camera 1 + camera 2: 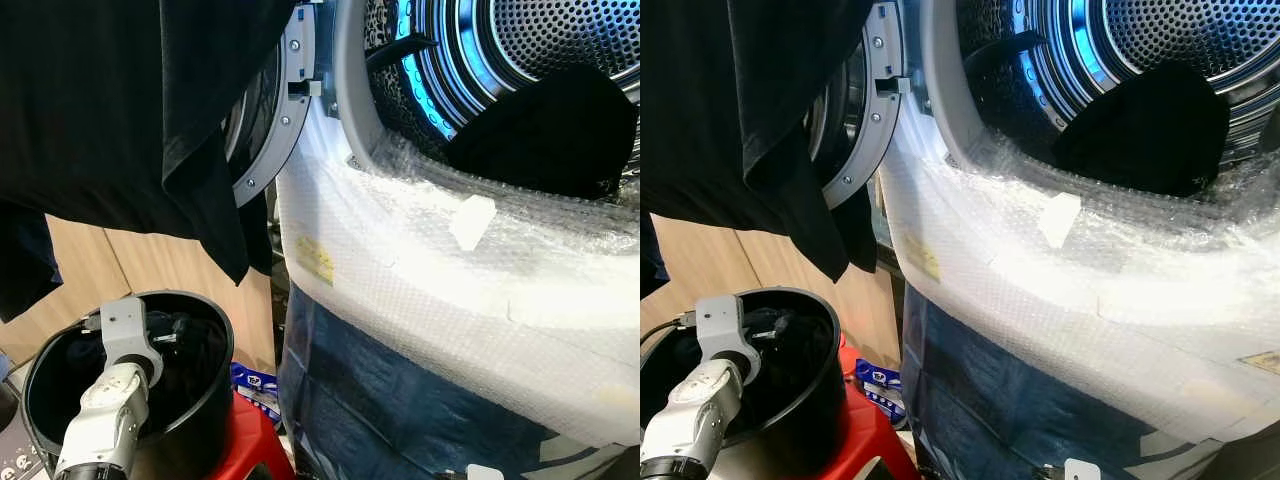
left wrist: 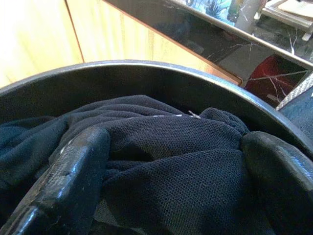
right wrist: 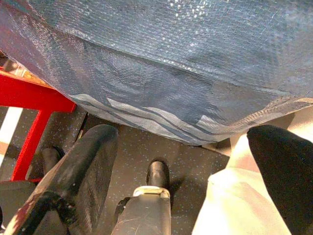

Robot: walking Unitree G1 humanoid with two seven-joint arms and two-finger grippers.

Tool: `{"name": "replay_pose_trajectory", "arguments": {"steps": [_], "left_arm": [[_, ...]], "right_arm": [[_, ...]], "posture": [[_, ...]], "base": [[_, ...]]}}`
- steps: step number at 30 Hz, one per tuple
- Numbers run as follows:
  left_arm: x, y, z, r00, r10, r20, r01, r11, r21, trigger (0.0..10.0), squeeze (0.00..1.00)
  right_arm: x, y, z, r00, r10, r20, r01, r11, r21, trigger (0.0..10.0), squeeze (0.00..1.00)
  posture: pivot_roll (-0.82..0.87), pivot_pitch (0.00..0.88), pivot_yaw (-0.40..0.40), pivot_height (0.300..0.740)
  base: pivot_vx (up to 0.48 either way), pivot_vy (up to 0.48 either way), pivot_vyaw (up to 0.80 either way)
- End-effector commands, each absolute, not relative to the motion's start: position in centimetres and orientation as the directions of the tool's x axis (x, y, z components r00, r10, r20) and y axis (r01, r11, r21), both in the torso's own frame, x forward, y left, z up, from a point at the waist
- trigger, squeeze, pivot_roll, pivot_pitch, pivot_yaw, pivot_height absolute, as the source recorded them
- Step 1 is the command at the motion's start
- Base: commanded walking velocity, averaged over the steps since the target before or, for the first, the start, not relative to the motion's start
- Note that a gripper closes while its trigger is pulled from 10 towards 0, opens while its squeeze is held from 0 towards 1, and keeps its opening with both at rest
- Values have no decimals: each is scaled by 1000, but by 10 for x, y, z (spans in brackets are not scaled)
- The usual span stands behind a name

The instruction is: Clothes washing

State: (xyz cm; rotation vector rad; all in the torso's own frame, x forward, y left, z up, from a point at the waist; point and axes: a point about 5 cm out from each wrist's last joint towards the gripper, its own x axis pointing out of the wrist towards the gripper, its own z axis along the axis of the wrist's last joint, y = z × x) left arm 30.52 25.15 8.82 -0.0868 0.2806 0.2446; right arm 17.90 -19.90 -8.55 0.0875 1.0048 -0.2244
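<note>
Inside the round black plastic laundry bucket (image 1: 205,400), the left gripper (image 2: 171,161) spreads its fingers (image 2: 68,181) either side of dark knitted clothes (image 2: 166,147), apparently touching, nothing clamped. One dark garment (image 1: 545,135) already lies in the washer's steel drum (image 1: 560,40); more remain. The right gripper (image 3: 186,166) hangs spread, empty.

— That bucket (image 1: 205,400) is black, and the clothes in it (image 2: 166,161) are black too, a fine mesh weave.

— Red stool (image 1: 250,445) under it. The washer's front is white bubble wrap (image 1: 420,290) over dark blue sheeting (image 1: 380,400).

— Drum (image 1: 1160,40) silver, dotted with holes, lit blue. Black garment (image 1: 1145,130) at its mouth.

— Light wood panels (image 1: 90,270) behind.
</note>
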Motion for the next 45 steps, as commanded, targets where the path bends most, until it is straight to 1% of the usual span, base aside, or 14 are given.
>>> {"name": "replay_pose_trajectory", "arguments": {"steps": [1, 5, 7, 13, 19, 20, 21, 36, 41, 45], "left_arm": [[306, 250, 82, 916, 228, -331, -251, 968, -26, 10000, 0], [304, 251, 76, 899, 236, -368, -246, 969, 20, 10000, 0], [302, 250, 73, 891, 234, -390, -248, 969, 13, 10000, 0], [297, 246, 60, 856, 199, -477, -173, 980, 97, 10000, 0], [295, 244, 58, 852, 189, -489, -143, 981, 129, 10000, 0], [296, 242, 59, 857, 181, -483, -134, 982, 132, 7608, 0], [297, 242, 61, 864, 183, -470, -138, 982, 128, 0, 0], [297, 237, 61, 874, 146, -463, -79, 984, 162, 0, 0], [296, 240, 60, 876, 147, -459, -78, 983, 166, 0, 0], [290, 248, 63, 883, 163, -440, -102, 982, 160, 0, 0]], "right_arm": [[177, -197, -87, 512, -143, -847, 231, 973, -25, 10000, 0], [177, -197, -87, 513, -146, -846, 231, 973, -27, 10000, 0], [178, -197, -86, 517, -146, -844, 231, 973, -27, 10000, 0], [181, -195, -85, 525, -143, -839, 227, 973, -24, 10000, 0], [181, -193, -85, 527, -140, -838, 227, 974, -21, 10000, 0], [182, -193, -85, 528, -139, -838, 225, 974, -20, 10000, 0], [181, -193, -85, 527, -139, -838, 224, 974, -21, 10000, 0], [184, -193, -84, 533, -133, -836, 202, 979, -27, 10000, 0], [189, -191, -82, 545, -124, -829, 195, 981, -19, 10000, 0], [191, -189, -81, 549, -110, -829, 173, 985, -16, 10000, 0]], "posture": [[22, 0, 28, 740], [21, 0, 30, 740], [21, 0, 32, 740], [23, 0, 35, 740], [24, 0, 38, 740], [25, 0, 36, 740], [25, 0, 36, 740], [25, 0, 28, 740], [31, 0, 23, 740], [33, 0, 18, 740]], "base": [[0, 0, 0], [0, 0, 0], [0, 0, 0], [0, 0, 0], [0, 0, 0], [0, 0, 0], [0, 0, 0], [0, 0, 0], [0, 0, 0], [0, 0, 0]]}}
